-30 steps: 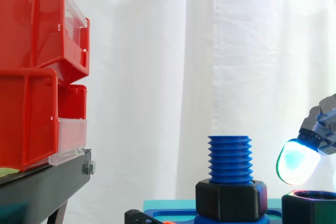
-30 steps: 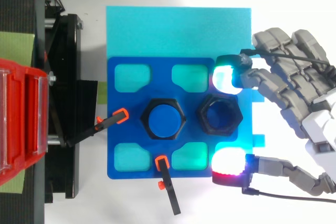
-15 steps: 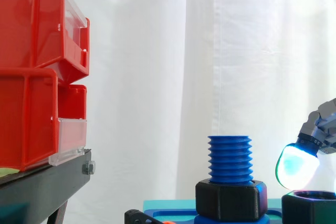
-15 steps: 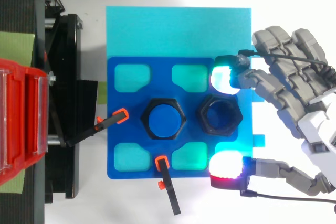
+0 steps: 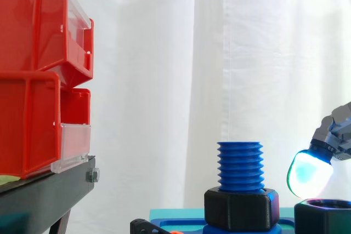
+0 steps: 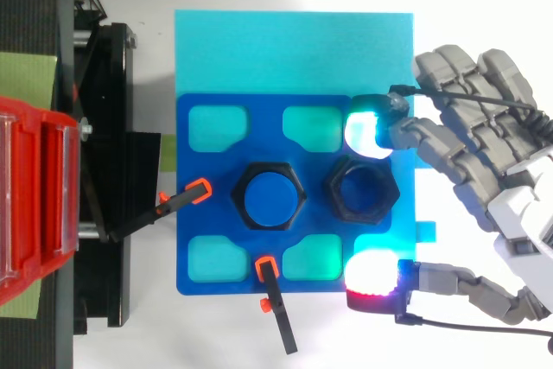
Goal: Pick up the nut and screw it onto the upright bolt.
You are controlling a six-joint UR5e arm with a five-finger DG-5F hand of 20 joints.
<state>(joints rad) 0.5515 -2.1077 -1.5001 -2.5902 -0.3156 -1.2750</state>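
Since the earlier frame the hand (image 6: 517,213) is edging a little toward the stand side, and in the side view its cyan-glowing pad (image 5: 310,173) is sitting slightly lower, just above the rim of the nut (image 5: 323,217). The hand is spread and loose, grasping nothing: from the top, one fingertip (image 6: 363,133) is glowing white-cyan just beside one edge of the nut (image 6: 360,189), while the red-white pad (image 6: 373,278) of the thumb is hovering off the opposite edge, a bit apart from it. The nut is lying flat on the blue plate (image 6: 200,239), just beside the bolt (image 6: 271,195) on the hand's side, not on it yet. The bolt is standing upright in the plate's middle, its blue threads (image 5: 239,166) rising out of a black hex base (image 5: 241,209). The plate is resting on a cyan sheet (image 6: 285,49). Two black clamps with orange tips (image 6: 199,189) (image 6: 266,267) are pressing on the plate near the bolt. Red bins (image 5: 33,80) are sitting on the black stand (image 5: 49,195), well apart from the hand, with the white curtain (image 5: 219,53) hanging behind.
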